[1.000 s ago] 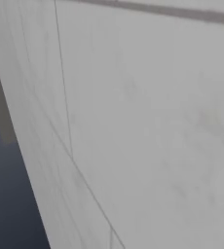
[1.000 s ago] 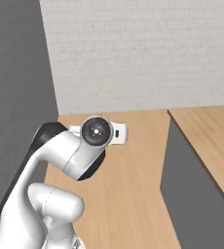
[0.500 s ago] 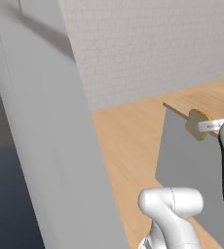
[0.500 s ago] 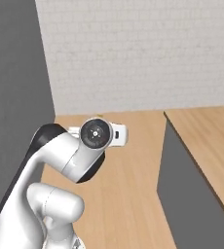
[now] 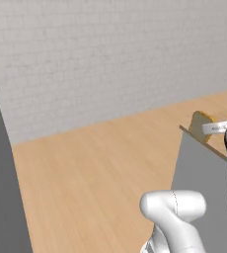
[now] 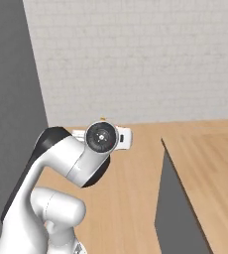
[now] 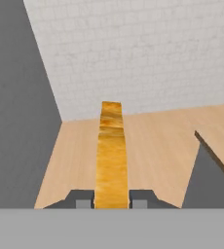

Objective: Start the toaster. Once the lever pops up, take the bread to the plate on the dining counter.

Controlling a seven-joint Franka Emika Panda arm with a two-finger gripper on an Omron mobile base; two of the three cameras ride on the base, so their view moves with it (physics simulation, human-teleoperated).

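bread (image 7: 111,155) between gripper (image 7: 112,198) fingers

The bread (image 7: 111,155) is golden-orange with brown mottling, before a pale grey wall (image 7: 133,53) with fine brick lines, over a light wood floor (image 7: 153,146).

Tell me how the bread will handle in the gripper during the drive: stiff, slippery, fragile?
Probably stiff: the bread stands straight out from the gripper without sagging. Likely light, since the thin slice is held by one edge alone. Its crust looks rough, so slipping seems unlikely, though a hard squeeze might crumble it.
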